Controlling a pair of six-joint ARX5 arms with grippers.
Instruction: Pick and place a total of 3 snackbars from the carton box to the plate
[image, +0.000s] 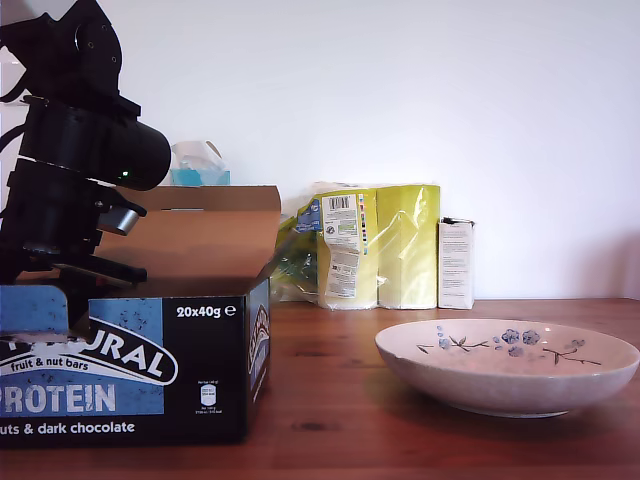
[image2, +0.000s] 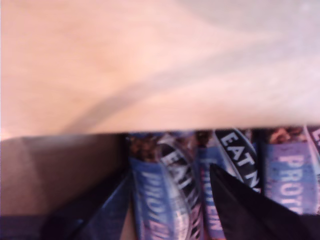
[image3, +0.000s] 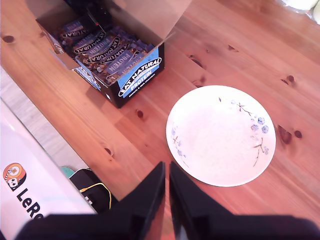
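The wooden table (image: 420, 400) is carrying everything, and the carton box (image: 130, 370) is sitting at the exterior view's left with its printed front facing that camera and its brown flaps (image: 200, 240) standing open. The plate (image: 508, 365) is resting flat on the table at the exterior view's right, well apart from the box, with nothing lying in it; its blue flowers are showing on the inner wall. Behind them, against the wall, a yellow pack (image: 378, 245) and a small white box (image: 456, 263) are standing, and a blue tissue box (image: 200, 165) is peeking over the carton's back flap. The snackbars (image3: 107, 52) are lying packed side by side inside the carton, all parallel, their long axes running across the box's shorter span from the printed front toward the back wall. My first gripper (image2: 170, 200) is reaching down into the carton from above, its black arm bending over the box at the exterior view's left; its fingers (image2: 240, 205) are spreading apart over the bars (image2: 165, 200), one wrapper showing between them, not gripped. My second gripper (image3: 166, 200) is hanging high above the table's near edge, looking down on plate (image3: 220, 135) and carton (image3: 140, 75), its fingers nearly touching with only a thin slit between them, holding nothing.
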